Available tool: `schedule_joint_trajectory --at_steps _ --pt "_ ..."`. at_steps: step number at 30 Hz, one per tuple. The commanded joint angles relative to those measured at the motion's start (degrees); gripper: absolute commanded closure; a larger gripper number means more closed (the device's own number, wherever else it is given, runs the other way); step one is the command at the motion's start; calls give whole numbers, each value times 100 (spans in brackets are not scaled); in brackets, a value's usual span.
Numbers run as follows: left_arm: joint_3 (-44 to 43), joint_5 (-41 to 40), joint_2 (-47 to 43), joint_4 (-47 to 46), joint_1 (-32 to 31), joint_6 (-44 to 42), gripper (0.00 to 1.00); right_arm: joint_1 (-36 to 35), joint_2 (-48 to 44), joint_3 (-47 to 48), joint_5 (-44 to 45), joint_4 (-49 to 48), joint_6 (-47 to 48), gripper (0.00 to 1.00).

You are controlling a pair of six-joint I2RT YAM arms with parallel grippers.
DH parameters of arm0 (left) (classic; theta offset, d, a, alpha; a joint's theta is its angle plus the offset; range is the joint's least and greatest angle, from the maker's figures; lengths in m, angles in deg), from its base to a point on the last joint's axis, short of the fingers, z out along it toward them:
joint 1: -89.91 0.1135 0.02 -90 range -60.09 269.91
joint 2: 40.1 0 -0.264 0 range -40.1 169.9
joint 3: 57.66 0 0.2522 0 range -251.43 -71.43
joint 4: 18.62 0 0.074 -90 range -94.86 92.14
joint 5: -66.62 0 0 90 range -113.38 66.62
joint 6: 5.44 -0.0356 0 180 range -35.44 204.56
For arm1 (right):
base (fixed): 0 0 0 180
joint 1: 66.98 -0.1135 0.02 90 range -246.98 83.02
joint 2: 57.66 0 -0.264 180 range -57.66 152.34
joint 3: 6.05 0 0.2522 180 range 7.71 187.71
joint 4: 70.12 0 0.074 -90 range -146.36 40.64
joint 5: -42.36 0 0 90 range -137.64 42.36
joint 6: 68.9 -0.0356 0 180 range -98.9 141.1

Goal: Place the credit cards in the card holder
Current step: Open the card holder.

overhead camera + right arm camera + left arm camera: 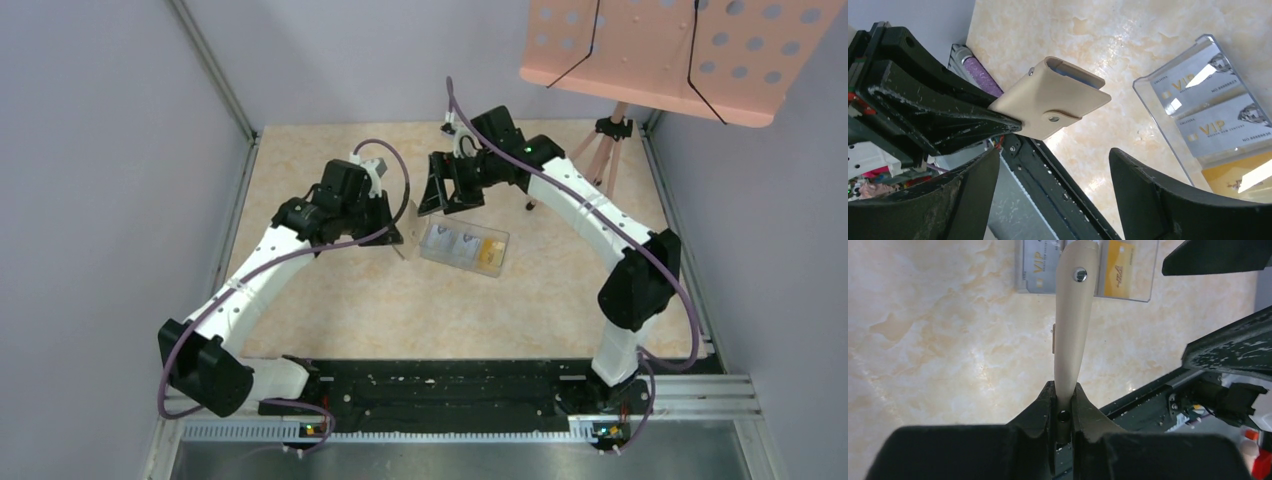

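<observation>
Three credit cards [1208, 115], thin, stiff and probably slick, lie in a clear tray [1143, 87] beside the right gripper [1053, 155], its jaws spread wide; their edges look the surest hold. The left gripper [1064, 405] pinches the light card holder [1073, 330] by its edge.

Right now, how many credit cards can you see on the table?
3, all lying side by side in the clear tray: two silver cards, then one yellow card at the end. More could be hidden under them or inside the wallet.
</observation>
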Motion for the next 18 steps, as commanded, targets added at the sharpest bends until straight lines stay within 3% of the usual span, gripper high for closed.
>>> schedule_joint_trajectory --at_steps 1,9,18 --pt "-346 -1117 -133 149 -219 123 100 -288 426 647 100 271 -130 24" --pt "-518 -1271 -189 210 -325 258 100 -596 860 989 240 522 -63 40" --pt "-557 -1195 -169 257 -388 309 100 -717 1272 1467 86 528 -209 38"
